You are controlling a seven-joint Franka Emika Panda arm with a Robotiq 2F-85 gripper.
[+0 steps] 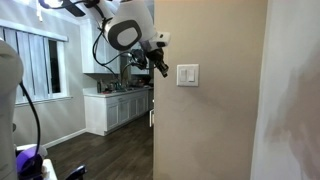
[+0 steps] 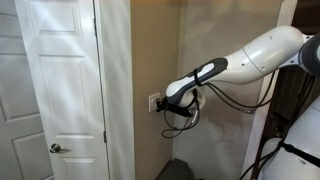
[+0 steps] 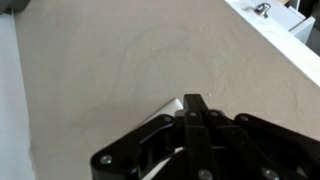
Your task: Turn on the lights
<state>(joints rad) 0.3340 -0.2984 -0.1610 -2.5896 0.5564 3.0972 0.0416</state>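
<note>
Wrist view: gripper (image 3: 191,101) prob. clenched, tip near white switch plate (image 1: 187,75) on wall (image 1: 220,125).

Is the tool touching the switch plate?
Cannot tell. An exterior view shows the tool beside the switch plate, depth unclear; the wrist view hides the contact point.

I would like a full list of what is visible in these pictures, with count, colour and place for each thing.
switch plate: one, white, on the wall
wall: one, beige, centre
door: one, white, panelled, beside the wall
door knob: one, silver, low on the door
kitchen cabinets: one row, white, in the background
window: one, pale curtains, far back
floor: dark wood
robot arm: one, white, reaching toward the switch plate
gripper: one, black, close to the switch plate
</note>
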